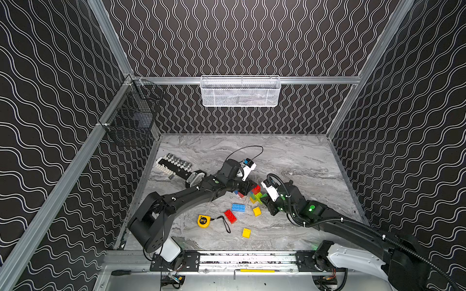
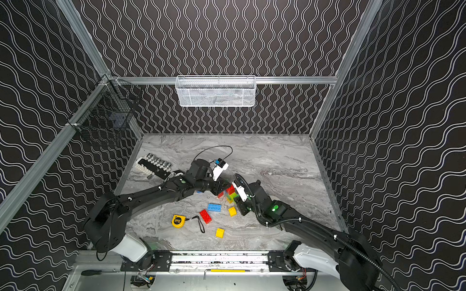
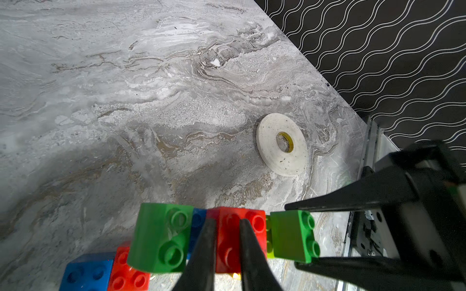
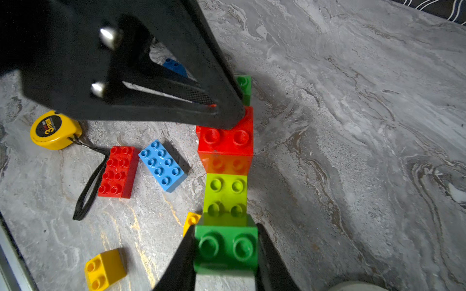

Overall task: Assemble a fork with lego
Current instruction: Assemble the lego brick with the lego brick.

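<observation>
A lego row lies mid-table in both top views [image 1: 256, 194] [image 2: 230, 194]. In the right wrist view it runs dark green brick [image 4: 227, 248], lime brick [image 4: 225, 196], red brick [image 4: 225, 141], with another green brick [image 4: 244, 85] beyond. My right gripper [image 4: 226, 247] is shut on the dark green end brick [image 3: 293, 236]. My left gripper [image 3: 227, 224] comes down from above, its jaws nearly together astride the studs of the red brick [image 3: 234, 239]. Loose on the table lie a blue oblong [image 1: 238, 207], a red oblong [image 1: 230, 216] and two yellow bricks [image 1: 257, 211] [image 1: 246, 232].
A yellow tape measure [image 1: 203, 221] with a black strap lies near the loose bricks. A socket rack [image 1: 176, 165] sits at the back left. A white tape roll [image 3: 282, 144] rests near the right wall. A white basket [image 1: 240, 91] and a black basket [image 1: 131, 118] hang on the walls.
</observation>
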You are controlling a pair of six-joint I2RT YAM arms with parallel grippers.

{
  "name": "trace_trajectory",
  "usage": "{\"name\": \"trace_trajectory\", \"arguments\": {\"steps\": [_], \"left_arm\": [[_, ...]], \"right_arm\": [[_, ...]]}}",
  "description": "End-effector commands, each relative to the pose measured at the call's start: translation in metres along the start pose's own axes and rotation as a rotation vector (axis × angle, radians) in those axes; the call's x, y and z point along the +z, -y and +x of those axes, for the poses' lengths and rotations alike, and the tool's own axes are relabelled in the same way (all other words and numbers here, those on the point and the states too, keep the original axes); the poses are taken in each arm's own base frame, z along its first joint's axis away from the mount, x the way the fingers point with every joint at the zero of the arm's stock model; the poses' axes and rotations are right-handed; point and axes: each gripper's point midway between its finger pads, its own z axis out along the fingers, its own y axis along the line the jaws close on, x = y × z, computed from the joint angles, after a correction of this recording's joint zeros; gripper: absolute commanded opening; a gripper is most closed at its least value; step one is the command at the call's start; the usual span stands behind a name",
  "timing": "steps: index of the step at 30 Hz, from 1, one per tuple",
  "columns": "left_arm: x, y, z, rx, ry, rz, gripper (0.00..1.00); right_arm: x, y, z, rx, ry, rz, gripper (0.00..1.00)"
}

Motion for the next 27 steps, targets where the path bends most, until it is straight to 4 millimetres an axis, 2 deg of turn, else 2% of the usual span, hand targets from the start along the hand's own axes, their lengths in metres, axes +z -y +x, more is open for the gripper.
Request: {"name": "trace_trajectory", "arguments": {"steps": [1,18,27], "left_arm": [[0.001,-0.014,0.045,-0.036,-0.165,-0.063,0.18],[0.0,-0.015,0.046,-0.035,-0.173,-0.072,0.18],[0.001,-0.016,0.046,-0.035,-0.173,-0.074,0.18]], "right_arm": [[0.001,0.002,-0.006,0.007,-0.001,0.015,0.0],[0.005,-0.005,0.003,0.006,-0.09,-0.019,0.0],[0.007,-0.001,0.004,0.029,-0.114,0.008,0.0]]}}
